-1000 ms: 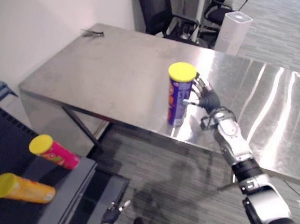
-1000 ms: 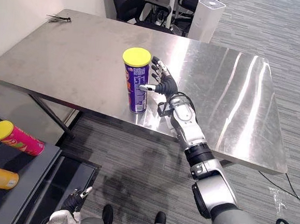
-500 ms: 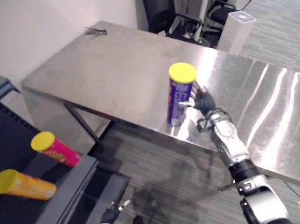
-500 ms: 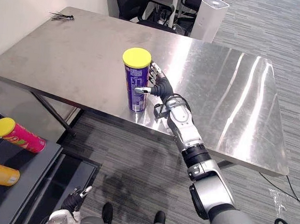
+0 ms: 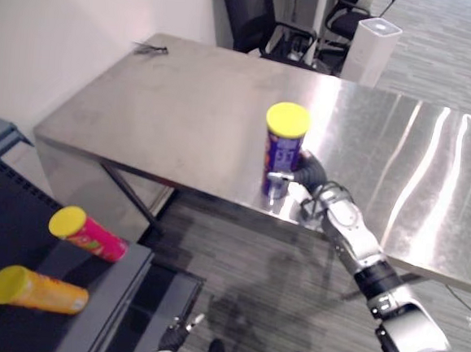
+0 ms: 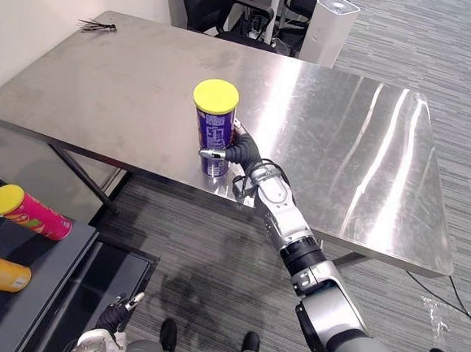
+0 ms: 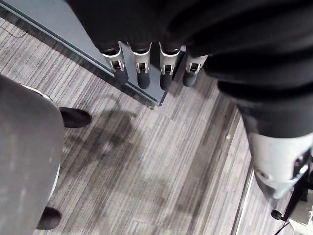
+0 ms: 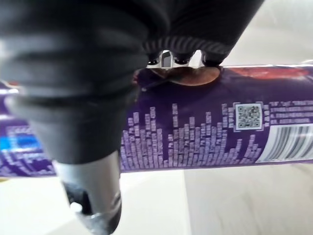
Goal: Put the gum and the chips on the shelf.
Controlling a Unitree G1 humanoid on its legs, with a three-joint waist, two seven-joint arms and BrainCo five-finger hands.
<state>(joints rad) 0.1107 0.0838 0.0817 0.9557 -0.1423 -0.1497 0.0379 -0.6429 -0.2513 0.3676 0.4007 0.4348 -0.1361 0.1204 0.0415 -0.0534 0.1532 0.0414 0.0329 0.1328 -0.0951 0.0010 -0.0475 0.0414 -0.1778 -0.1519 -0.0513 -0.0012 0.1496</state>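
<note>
Right hand [image 6: 239,153]: just closing round the purple chips can [image 6: 213,124]. You can see the thumb [image 6: 213,153] laid across the near face of the can, low on its wall, with the fingers behind it. The right wrist view agrees: the thumb [image 8: 93,196] is in front, the purple wall [image 8: 205,132] lies close to the palm, and the open fingers reach along its far side.

Chips can: upright in that open hand, its base on the steel table [image 6: 129,78], its yellow lid [image 6: 215,96] above the hand. It stands near the table's front edge, and the forearm reaches in over that edge.

Outward from the hand: bare steel on all sides of the can. Well beyond it at the far left corner lies a small black bundle [image 6: 95,25]; you cannot tell what it is. Past the table's far edge stand a white tower [image 6: 324,30] and black office chairs [image 5: 248,18].

Well to the left of the hand and lower down is the dark shelf [image 5: 112,289]. A pink can [image 5: 88,234] and an orange can [image 5: 37,288] stand upright on it, both with yellow lids and apart from each other.

Left hand [image 7: 143,73]: hanging low, fingers straight, holding nothing, above striped floor [image 7: 146,161] beside the shelf's edge.
</note>
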